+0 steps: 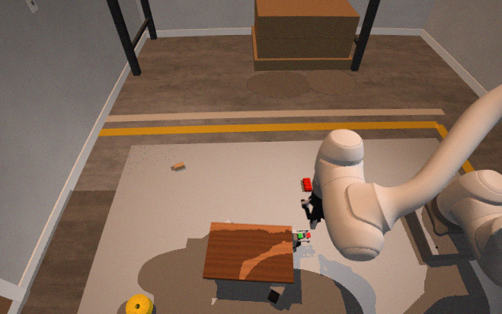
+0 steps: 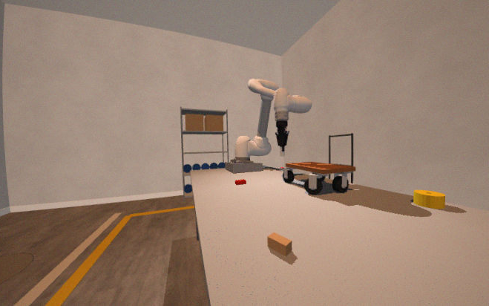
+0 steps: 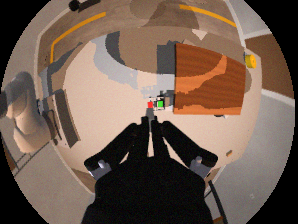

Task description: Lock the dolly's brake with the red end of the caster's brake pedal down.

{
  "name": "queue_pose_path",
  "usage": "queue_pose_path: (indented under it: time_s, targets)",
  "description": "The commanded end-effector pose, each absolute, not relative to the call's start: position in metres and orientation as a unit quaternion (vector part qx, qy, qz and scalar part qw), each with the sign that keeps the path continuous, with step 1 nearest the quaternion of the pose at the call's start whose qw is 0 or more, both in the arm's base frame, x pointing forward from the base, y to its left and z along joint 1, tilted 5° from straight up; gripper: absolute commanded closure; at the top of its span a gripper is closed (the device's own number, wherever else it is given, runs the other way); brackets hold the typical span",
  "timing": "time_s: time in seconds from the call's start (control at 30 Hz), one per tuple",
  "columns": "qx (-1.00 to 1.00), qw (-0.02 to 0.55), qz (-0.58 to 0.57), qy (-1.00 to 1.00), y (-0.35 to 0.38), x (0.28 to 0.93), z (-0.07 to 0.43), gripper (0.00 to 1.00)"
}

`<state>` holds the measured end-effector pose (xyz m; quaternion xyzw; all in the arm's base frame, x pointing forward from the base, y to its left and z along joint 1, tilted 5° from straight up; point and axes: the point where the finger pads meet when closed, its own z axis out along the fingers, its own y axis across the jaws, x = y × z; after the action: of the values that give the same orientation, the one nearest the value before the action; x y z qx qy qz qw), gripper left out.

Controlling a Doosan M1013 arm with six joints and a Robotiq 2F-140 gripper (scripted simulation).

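Observation:
The dolly (image 1: 249, 251) has a flat brown wooden deck and black wheels, and stands on the pale mat; it also shows in the exterior view (image 2: 320, 167) and the wrist view (image 3: 208, 84). Its brake pedal (image 1: 303, 235) sticks out at the deck's right corner, with a green end nearer the deck and a red end outward. In the wrist view the red end (image 3: 150, 104) lies just beyond my fingertips. My gripper (image 3: 150, 113) (image 2: 281, 148) is shut and empty, pointing down, above the pedal. In the top view the arm hides most of the gripper (image 1: 310, 210).
A red brick (image 1: 307, 184) lies on the mat behind the gripper. A small tan block (image 1: 178, 166) lies far left and a yellow roll (image 1: 139, 305) near the front. A shelf rack (image 2: 204, 146) and the arm's base (image 2: 245, 165) stand at the mat's end.

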<state>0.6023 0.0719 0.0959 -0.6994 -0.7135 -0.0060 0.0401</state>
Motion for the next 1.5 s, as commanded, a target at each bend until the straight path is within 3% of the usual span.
queue_pose_path:
  time_s: [0.0, 0.63, 1.47]
  targets:
    - [-0.699, 0.040, -0.006, -0.714, 0.072, 0.602, 0.096, 1.00]
    - [-0.700, 0.040, -0.006, -0.713, 0.072, 0.602, 0.089, 1.00]
    - [-0.700, 0.040, -0.006, -0.713, 0.076, 0.600, 0.044, 1.00]
